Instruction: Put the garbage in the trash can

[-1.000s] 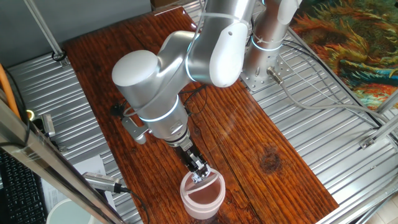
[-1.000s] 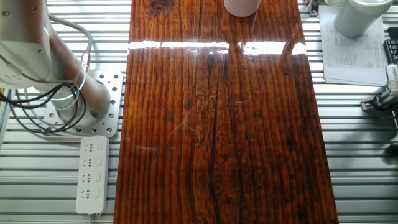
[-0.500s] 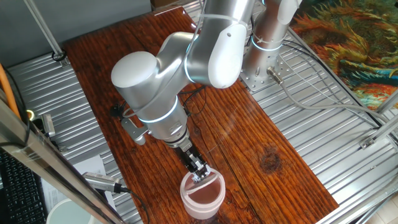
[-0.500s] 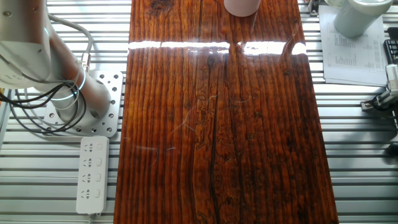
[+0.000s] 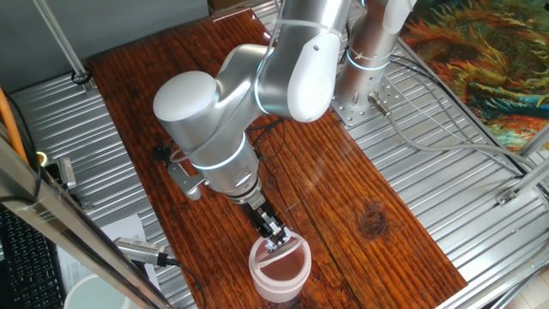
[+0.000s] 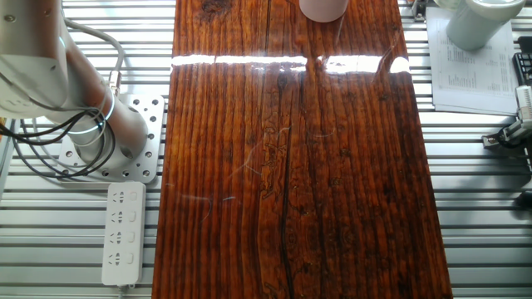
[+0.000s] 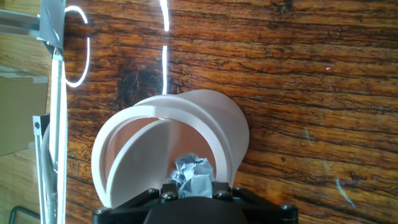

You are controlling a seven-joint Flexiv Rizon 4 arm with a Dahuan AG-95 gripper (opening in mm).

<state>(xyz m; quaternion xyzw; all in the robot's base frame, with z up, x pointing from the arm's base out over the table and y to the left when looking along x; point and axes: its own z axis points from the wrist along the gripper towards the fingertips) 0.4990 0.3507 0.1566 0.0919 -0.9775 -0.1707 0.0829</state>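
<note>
Low in the hand view, the gripper (image 7: 193,186) pinches the paper wad (image 7: 191,174) right over the trash can (image 7: 208,118), whose swing lid (image 7: 140,155) is tipped open; carrying looks finished; only the release remains.

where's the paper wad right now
In the hand view the paper wad sits between the gripper fingertips, just over the near rim of the trash can, above its tilted lid.
</note>
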